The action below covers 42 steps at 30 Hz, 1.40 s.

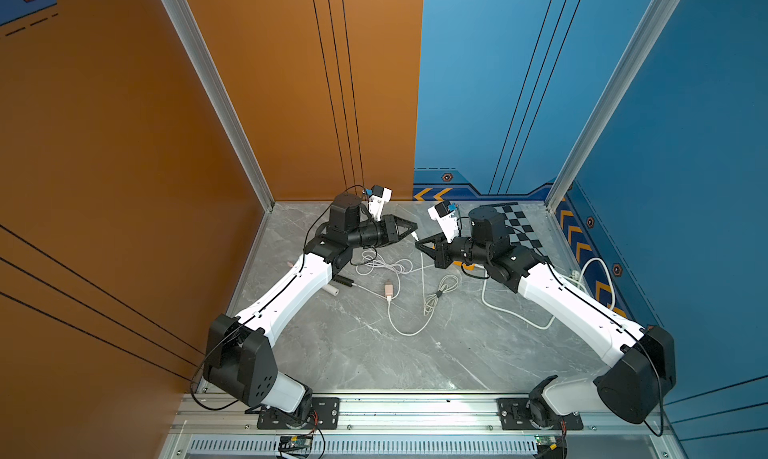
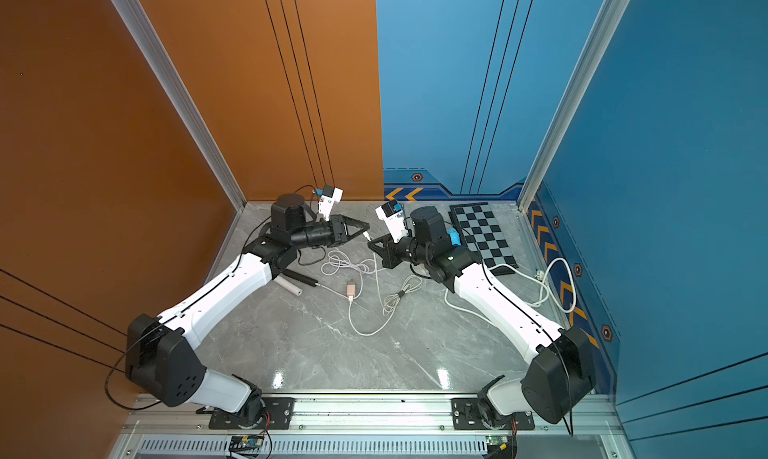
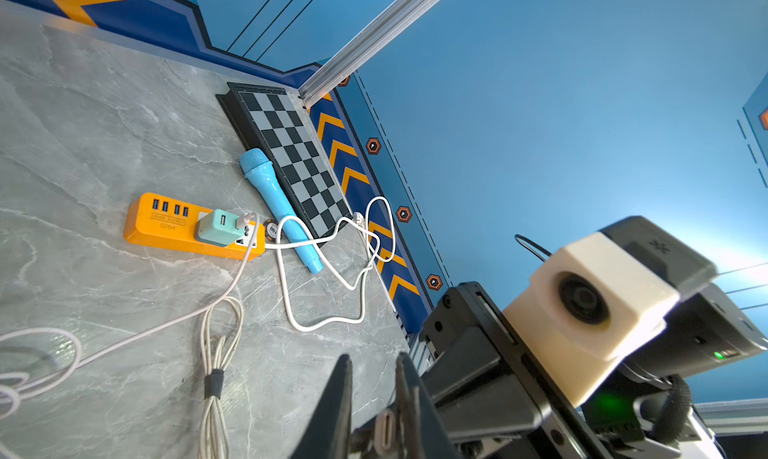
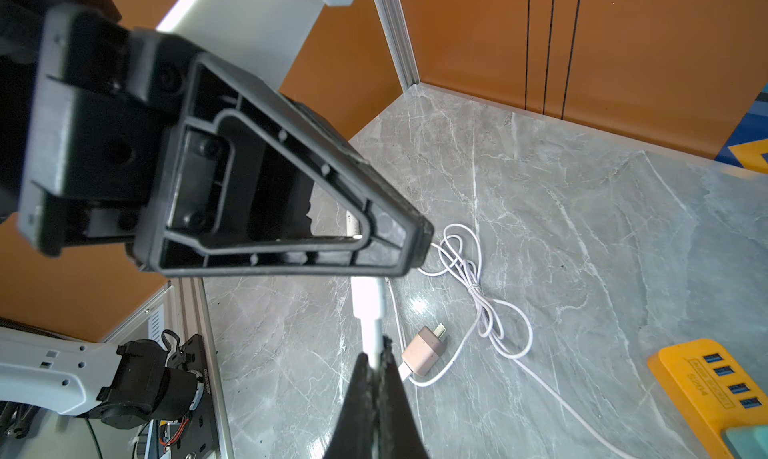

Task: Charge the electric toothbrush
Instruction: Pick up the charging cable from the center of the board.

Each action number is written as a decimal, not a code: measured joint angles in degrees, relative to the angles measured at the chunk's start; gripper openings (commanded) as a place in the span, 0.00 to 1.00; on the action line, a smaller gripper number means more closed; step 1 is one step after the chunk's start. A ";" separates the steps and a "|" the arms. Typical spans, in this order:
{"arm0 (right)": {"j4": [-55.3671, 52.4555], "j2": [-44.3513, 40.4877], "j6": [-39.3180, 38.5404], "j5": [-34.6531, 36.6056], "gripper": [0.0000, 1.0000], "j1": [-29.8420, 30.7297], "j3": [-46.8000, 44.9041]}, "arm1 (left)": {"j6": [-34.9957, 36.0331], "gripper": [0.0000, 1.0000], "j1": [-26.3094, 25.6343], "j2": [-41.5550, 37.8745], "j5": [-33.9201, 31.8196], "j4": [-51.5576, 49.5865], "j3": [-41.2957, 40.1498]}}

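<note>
Bench [image 1: 374, 353]: grey marble top. Both arms reach to its far middle, tips facing, so one cable end can be worked from two sides.
Right gripper [image 1: 418, 242]: fingers [image 4: 357, 403] closed tight on the white cable [image 3: 214, 384] just behind its plug [image 4: 368, 299], which keeps the plug stiff and aimed at the other arm.
Left gripper [image 1: 414, 229]: fingers nearly closed, with a narrow gap; the plug tip sits between them (whether they press it I cannot tell). Probably a handover or regrip.
Power strip [image 3: 166, 224]: orange, right of middle, with a mint charger [image 3: 218, 228] plugged in. The cable seems to run from the loose pink adapter instead, so the supply end does not look ready.
Electric toothbrush [image 1: 343, 280]: I take it to be the white handle, flat on the bench at left beside the left forearm. It is well apart from both grippers and not yet connected.
</note>
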 measured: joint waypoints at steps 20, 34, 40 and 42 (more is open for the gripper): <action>17.73 -3.76 26.25 -5.73 0.52 -4.17 -6.67 | -4.98 0.00 0.68 0.17 0.48 17.70 -2.40; 39.34 -1.84 48.33 -6.58 0.46 -5.46 -6.93 | -14.34 0.00 0.28 3.69 1.77 32.68 -1.18; 41.38 -1.73 49.88 -6.73 0.46 -5.81 -6.93 | -16.76 0.00 0.22 4.28 1.97 35.21 -0.85; 42.01 -1.51 50.27 -7.04 0.45 -5.88 -6.93 | -17.14 0.00 0.09 4.28 1.99 35.45 -0.52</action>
